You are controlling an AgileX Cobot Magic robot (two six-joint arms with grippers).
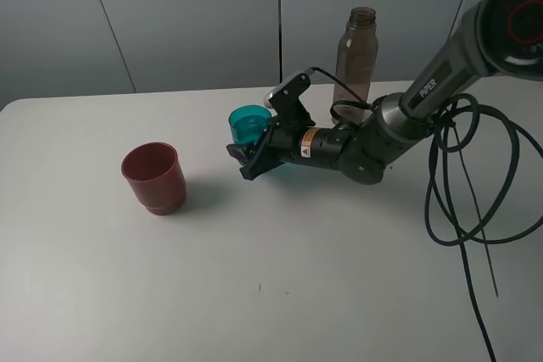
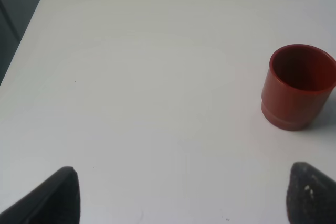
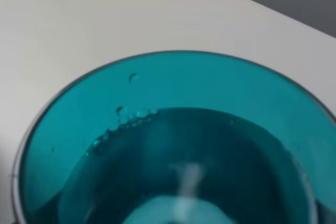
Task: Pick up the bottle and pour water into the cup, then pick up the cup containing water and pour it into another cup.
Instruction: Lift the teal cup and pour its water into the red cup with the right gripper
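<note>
Heads up, your right pincer [image 1: 251, 157] looks clamped low on the cup [image 1: 249, 125], water inside, near the bottle [image 1: 356, 52], so a quick swing toward another cup [image 1: 153, 177] could slosh it over the table [image 1: 297, 294].

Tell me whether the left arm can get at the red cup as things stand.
Probably yes. The left wrist view shows the red cup upright ahead of the open left gripper, with only bare table between them. The right gripper is over at the teal cup, closed on it.
</note>
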